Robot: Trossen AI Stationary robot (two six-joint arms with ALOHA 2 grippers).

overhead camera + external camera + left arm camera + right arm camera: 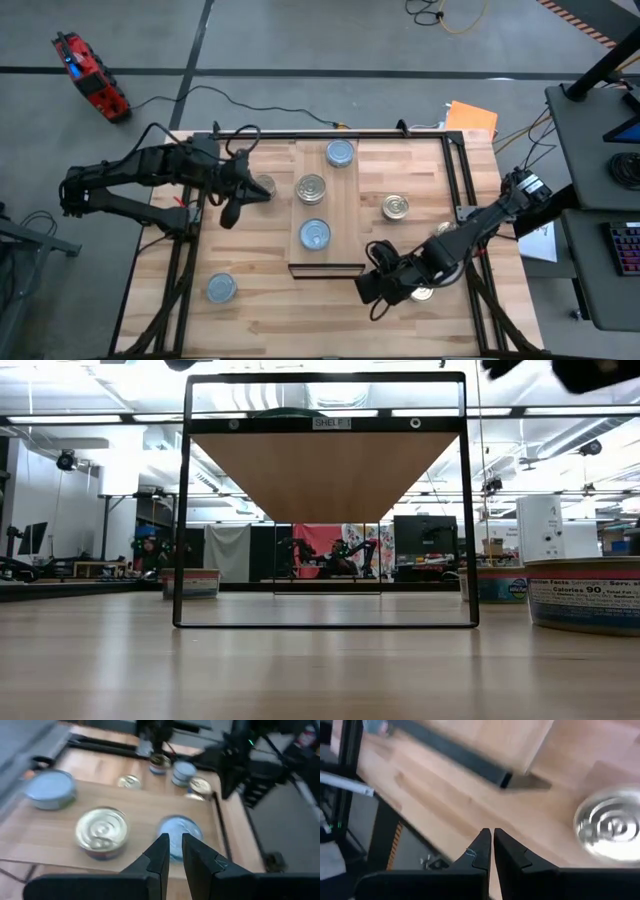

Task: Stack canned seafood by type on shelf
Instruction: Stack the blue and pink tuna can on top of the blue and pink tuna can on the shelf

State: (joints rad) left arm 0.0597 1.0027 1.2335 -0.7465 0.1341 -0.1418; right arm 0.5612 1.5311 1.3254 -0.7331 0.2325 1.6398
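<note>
Resting on the pale light-wood plank shelf (327, 205) are three short round metal tins (311, 188); both tools, left (232, 212) and right (372, 290), look pinched shut, apparently empty.

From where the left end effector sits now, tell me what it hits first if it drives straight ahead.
Probably the pale blue-topped round tin on the light-wood shelf plank: it lies straight beyond the shut left end effector. Depth is unclear, so it might pass above.

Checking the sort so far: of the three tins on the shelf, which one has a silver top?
The middle tin with the silver ringed top. The tins on either side of it on the light-wood shelf and, have pale blue tops.
</note>
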